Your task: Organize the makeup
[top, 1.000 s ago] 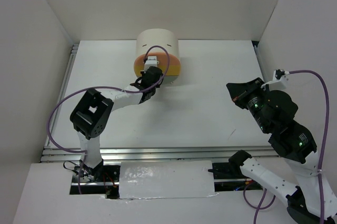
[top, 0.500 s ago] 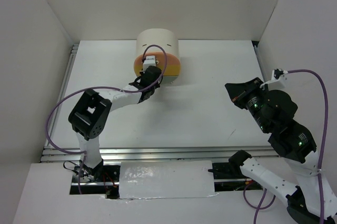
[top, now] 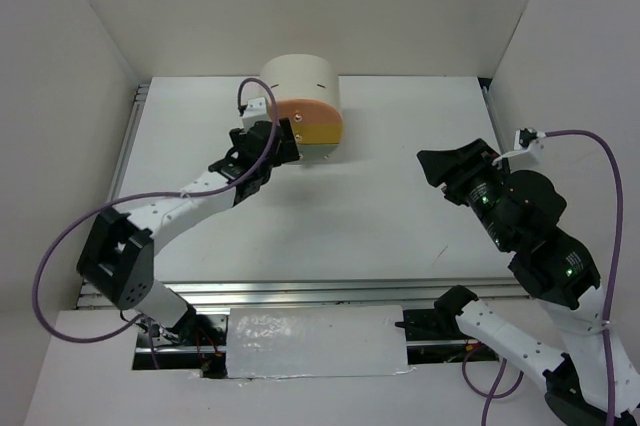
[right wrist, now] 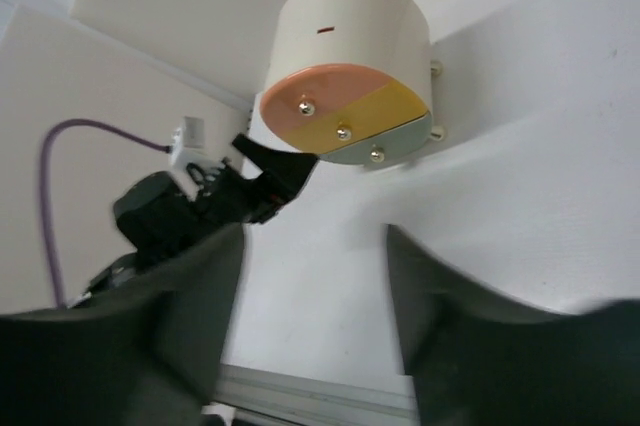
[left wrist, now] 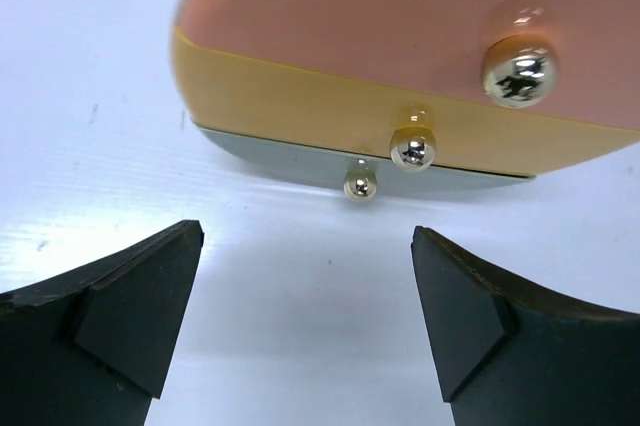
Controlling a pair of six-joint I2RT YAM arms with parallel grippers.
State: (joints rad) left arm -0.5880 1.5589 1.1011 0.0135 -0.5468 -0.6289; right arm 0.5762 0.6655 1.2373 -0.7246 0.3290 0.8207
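Note:
No makeup shows in any view. My left gripper (top: pixel 280 136) stands open just off the front left of the cream drum-shaped box (top: pixel 300 81), with nothing between its fingers. In the left wrist view the open gripper (left wrist: pixel 305 246) faces the box's pink (left wrist: pixel 350 16), yellow (left wrist: pixel 290 96) and grey (left wrist: pixel 270 149) drawer fronts, all pushed in, with only bare white table between the fingers. My right gripper (top: pixel 440 161) hangs open and empty over the right side of the table. In the right wrist view this gripper (right wrist: pixel 315 236) looks towards the box (right wrist: pixel 350 36).
White walls close in the table (top: pixel 380 206) on the left, back and right. An aluminium rail (top: pixel 300 291) runs along the near edge and another along the left edge. Purple cables loop from both arms. Small metal knobs (left wrist: pixel 518 71) stick out of the drawer fronts.
My left gripper has opened and risen by the drawer fronts, its arm swinging out to the left. My right gripper has opened.

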